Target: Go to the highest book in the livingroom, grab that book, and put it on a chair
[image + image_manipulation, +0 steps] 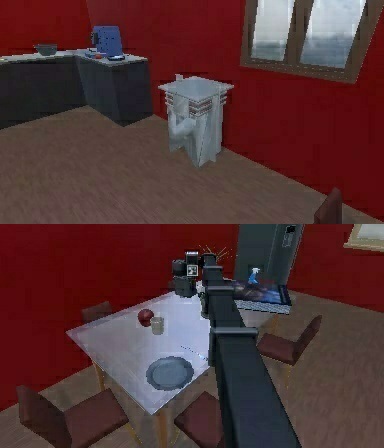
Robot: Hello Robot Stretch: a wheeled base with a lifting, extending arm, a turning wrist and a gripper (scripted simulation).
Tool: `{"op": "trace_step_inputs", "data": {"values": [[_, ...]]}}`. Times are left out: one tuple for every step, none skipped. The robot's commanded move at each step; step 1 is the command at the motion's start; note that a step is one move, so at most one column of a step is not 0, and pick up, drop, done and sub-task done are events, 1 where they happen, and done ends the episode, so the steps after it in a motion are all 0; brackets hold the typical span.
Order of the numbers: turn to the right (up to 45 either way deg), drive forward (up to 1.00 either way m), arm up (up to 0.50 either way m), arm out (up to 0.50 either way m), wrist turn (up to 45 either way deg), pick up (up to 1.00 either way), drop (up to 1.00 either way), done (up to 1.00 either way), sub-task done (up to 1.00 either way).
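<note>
1. the arm [235, 354] reaches out across the tabletop [115, 349], and the end effector [186, 282] sits over the tabletop's far corner. i cannot tell how wide its fingers stand. i also cannot tell whether it has hold of anything, because the tabletop's far edge lies right behind it.
2. i cannot make out a sure book. a flat blue-grey slab [268, 297] lies just past the tabletop's far corner, with a small blue and white thing [257, 278] on top. it may be the book, but its shape does not settle that.
3. a red round thing [146, 318] and a pale cup [158, 326] stand side by side on the tabletop's far half. a grey plate [170, 372] lies nearer its front edge.
4. dark red chairs ring the tabletop: a far chair [95, 312], a right-hand chair [290, 339], a front chair [200, 424] and a front-left chair [55, 419].
5. judging from this, the work is at the tabletop's far corner.
6. to do it well, carry the arm high enough above the tabletop to clear the cup and the red thing.
7. move slowly, and choose the right-hand chair, which is nearest the slab.
8. set the book flat on the seat, away from the backrest.
</note>
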Motion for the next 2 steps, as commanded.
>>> {"op": "trace_step_inputs", "data": {"values": [[0.0,0.00,-0.50,0.00,0.0,0.00,0.00,0.00,0.00],[0.0,0.00,0.00,0.00,0.0,0.00,1.00,0.00,0.00]]}}
